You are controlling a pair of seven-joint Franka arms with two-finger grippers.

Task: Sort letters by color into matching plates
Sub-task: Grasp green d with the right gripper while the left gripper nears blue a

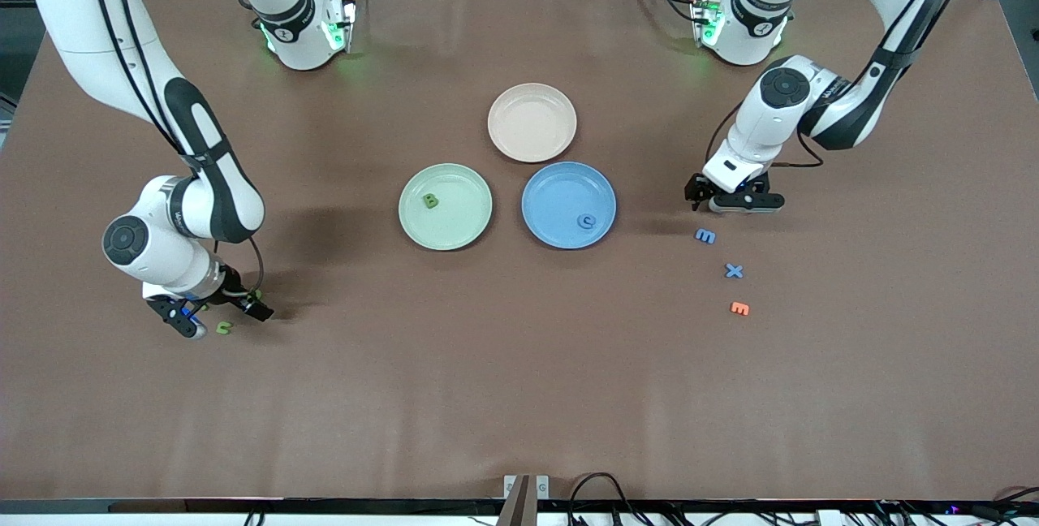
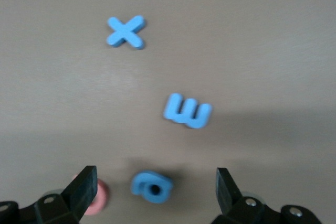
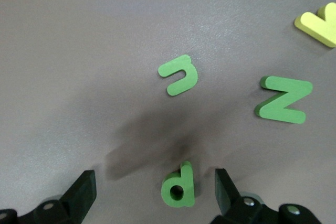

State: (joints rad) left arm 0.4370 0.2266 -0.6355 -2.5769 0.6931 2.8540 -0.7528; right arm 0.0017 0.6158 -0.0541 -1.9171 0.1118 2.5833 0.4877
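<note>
The worktop [image 1: 519, 380] is covered in matt brown, faintly grainy sheeting. The plates [image 1: 445, 207] look matt and smooth. The letters [image 3: 179, 75] seem soft matt foam. Arm shells [image 1: 122, 39] are glossy white plastic.

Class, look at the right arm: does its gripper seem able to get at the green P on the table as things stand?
Probably yes: the right gripper is open, with the green P lying between its fingers and nothing in between.

yellow letter [image 3: 318, 23] cut by frame edge, pink letter [image 2: 98, 198] partly hidden by left end effector [image 2: 156, 192]
</note>
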